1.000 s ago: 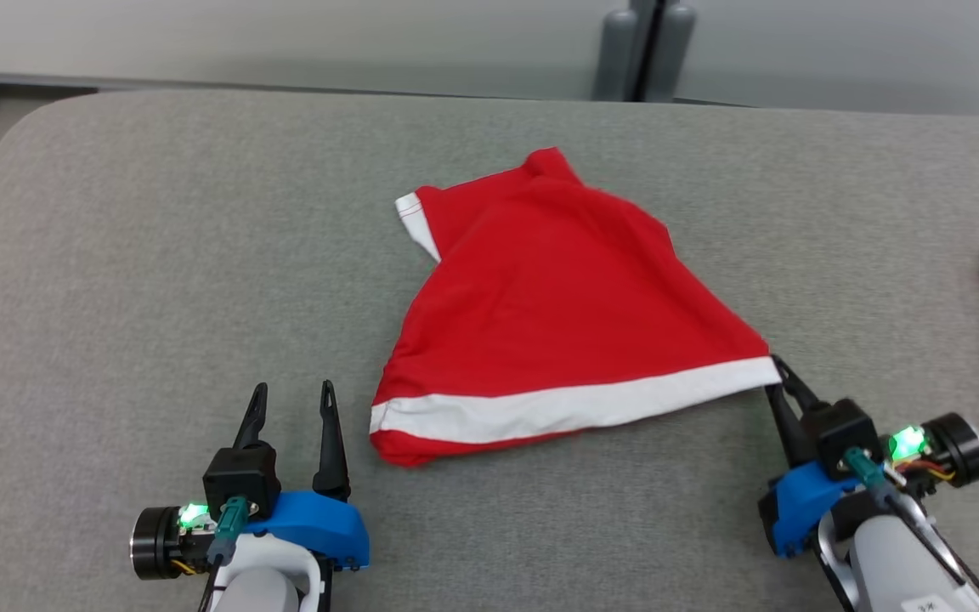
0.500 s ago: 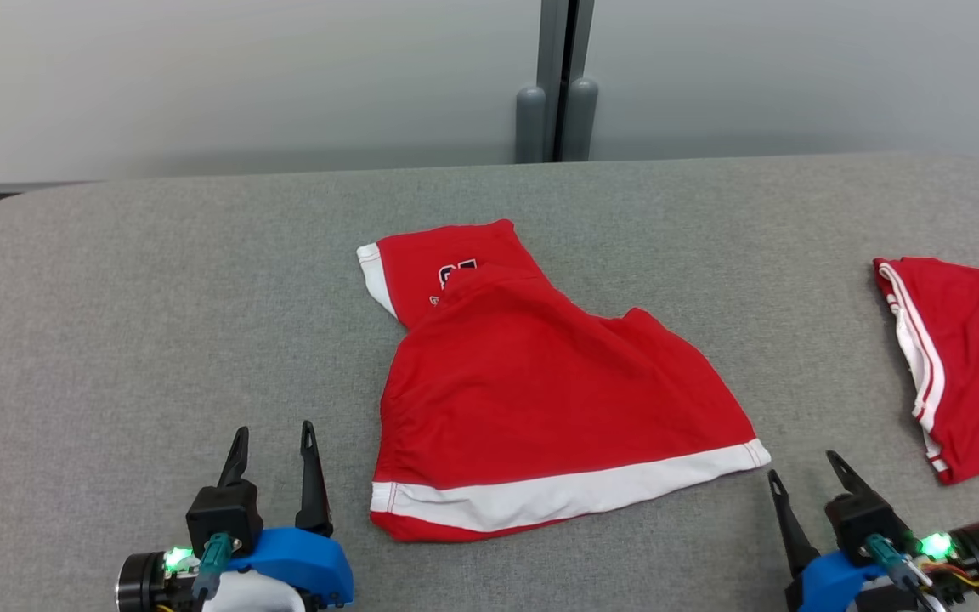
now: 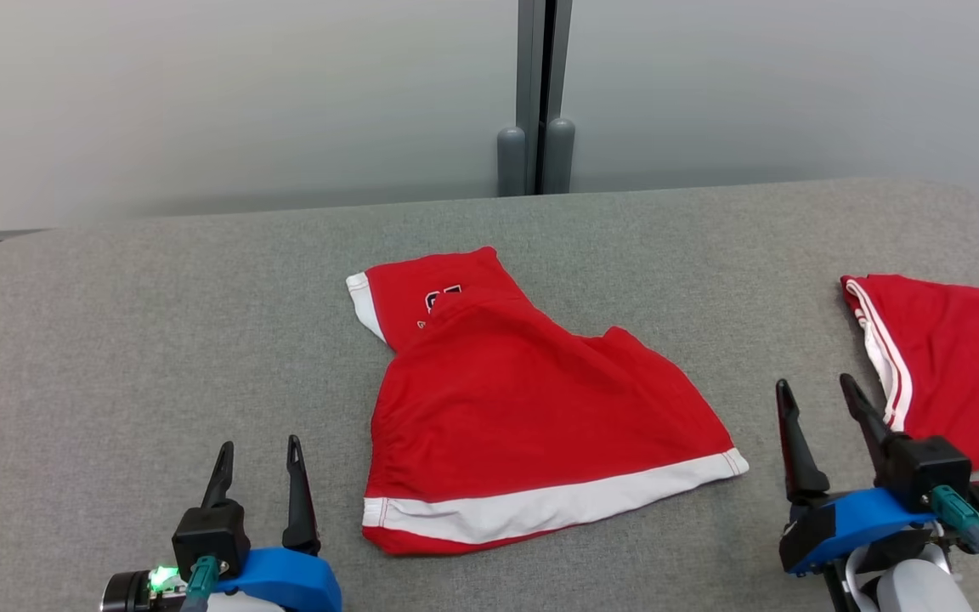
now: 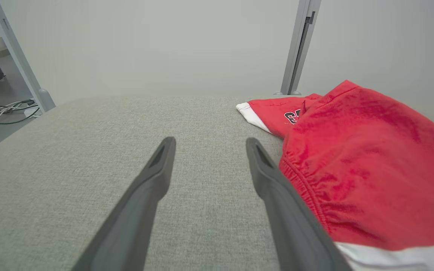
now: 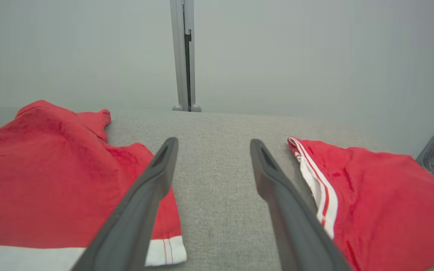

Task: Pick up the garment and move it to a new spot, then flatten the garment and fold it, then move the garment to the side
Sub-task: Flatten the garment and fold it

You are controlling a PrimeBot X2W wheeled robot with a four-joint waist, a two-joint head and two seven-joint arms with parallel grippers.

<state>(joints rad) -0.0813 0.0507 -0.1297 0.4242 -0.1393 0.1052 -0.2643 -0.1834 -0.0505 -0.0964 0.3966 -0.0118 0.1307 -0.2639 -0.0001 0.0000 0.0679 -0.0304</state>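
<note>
The garment (image 3: pixel 523 408) is a pair of red shorts with a white band, lying loosely spread in the middle of the grey table (image 3: pixel 158 340). One leg with dark lettering points to the far left. My left gripper (image 3: pixel 256 450) is open, just left of the shorts' near edge; in the left wrist view the garment (image 4: pixel 360 150) lies beside its right finger (image 4: pixel 273 180). My right gripper (image 3: pixel 817 395) is open and empty, right of the white-banded corner. In the right wrist view the garment (image 5: pixel 51 169) lies at the left, partly behind the left finger (image 5: pixel 145 195).
A second red garment (image 3: pixel 948 357) with white side stripes lies at the table's right edge, just right of my right gripper; it shows as the striped red cloth (image 5: pixel 371 195) in the right wrist view. A grey wall and post (image 3: pixel 532 93) stand behind the table.
My right gripper let go of the garment's white-banded corner, opened and drew back to the right. The corner settled on the table. The head camera tilted up and turned right. The left gripper stayed open.
</note>
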